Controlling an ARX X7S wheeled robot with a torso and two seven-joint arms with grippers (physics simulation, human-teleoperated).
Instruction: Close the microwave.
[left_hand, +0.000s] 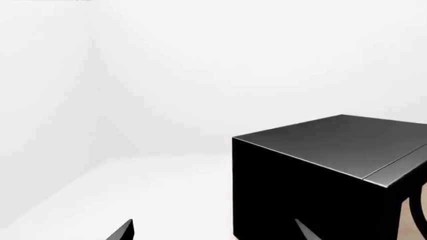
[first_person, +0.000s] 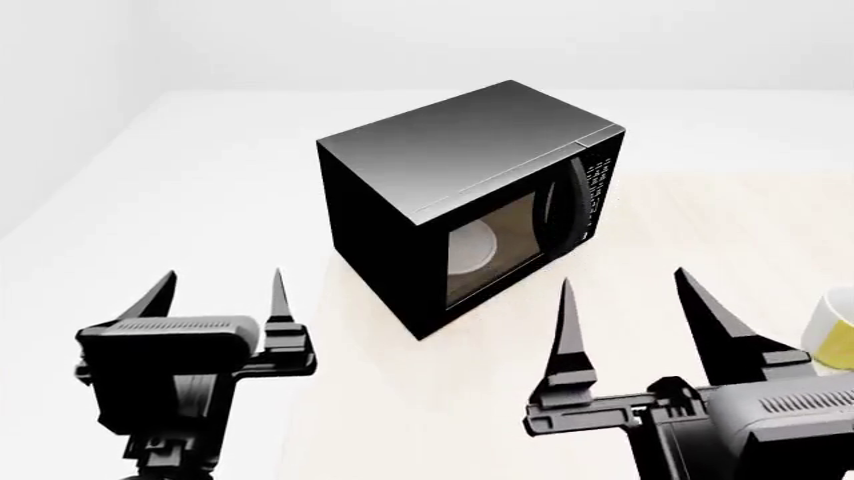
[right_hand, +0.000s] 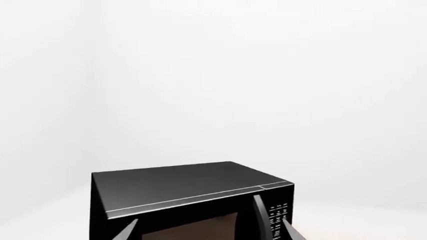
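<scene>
Nearest, the left gripper (first_person: 220, 285) and right gripper (first_person: 627, 285) hover with fingers spread wide, holding nothing. Beyond them on the bench (first_person: 400, 400), the microwave (first_person: 454, 190) stands angled, door facing right-forward, a white plate (first_person: 470, 250) inside.

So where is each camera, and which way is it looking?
Head view: high on the robot, looking down at the microwave, left gripper and right gripper in front.
Left wrist view: by the left gripper, facing the microwave's side; only fingertips show.
Right wrist view: by the right gripper, facing its front; fingertips show.
All share the microwave.
</scene>
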